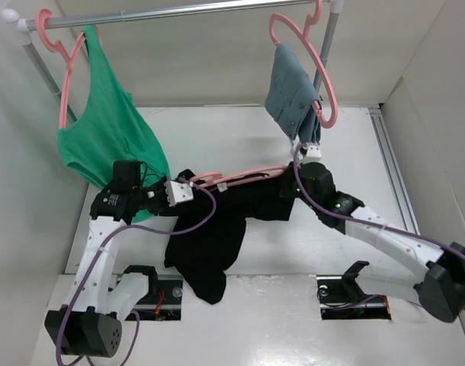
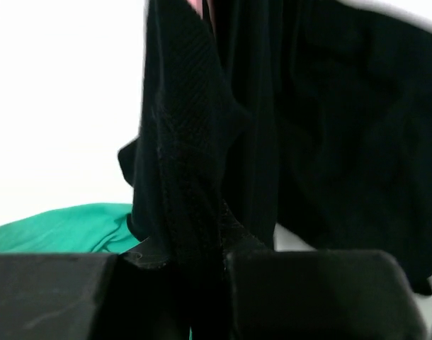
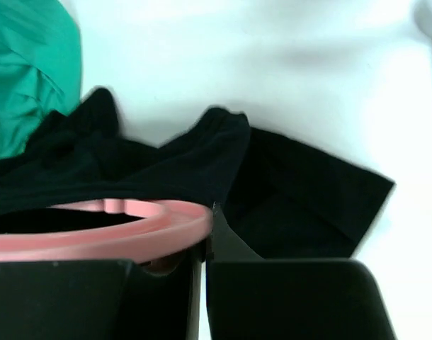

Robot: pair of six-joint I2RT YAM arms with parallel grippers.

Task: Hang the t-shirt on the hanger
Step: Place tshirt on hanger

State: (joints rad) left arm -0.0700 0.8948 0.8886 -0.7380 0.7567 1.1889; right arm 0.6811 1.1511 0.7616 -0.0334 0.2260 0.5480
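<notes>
Left claw (image 2: 200,263) clenched on black short-sleeved cloth t-shirt (image 1: 217,229), mid-counter (image 1: 240,137). Right claw (image 3: 202,249) grips the shirt's cloth by the end of the thin pink plastic hanger (image 1: 240,178) lying across the shirt's top. Advice: hold cloth taut, feed hanger shoulder inside slowly.

Green tank top (image 1: 103,130), grey-blue cloth (image 1: 290,95), each under a metal rail (image 1: 179,13)
</notes>
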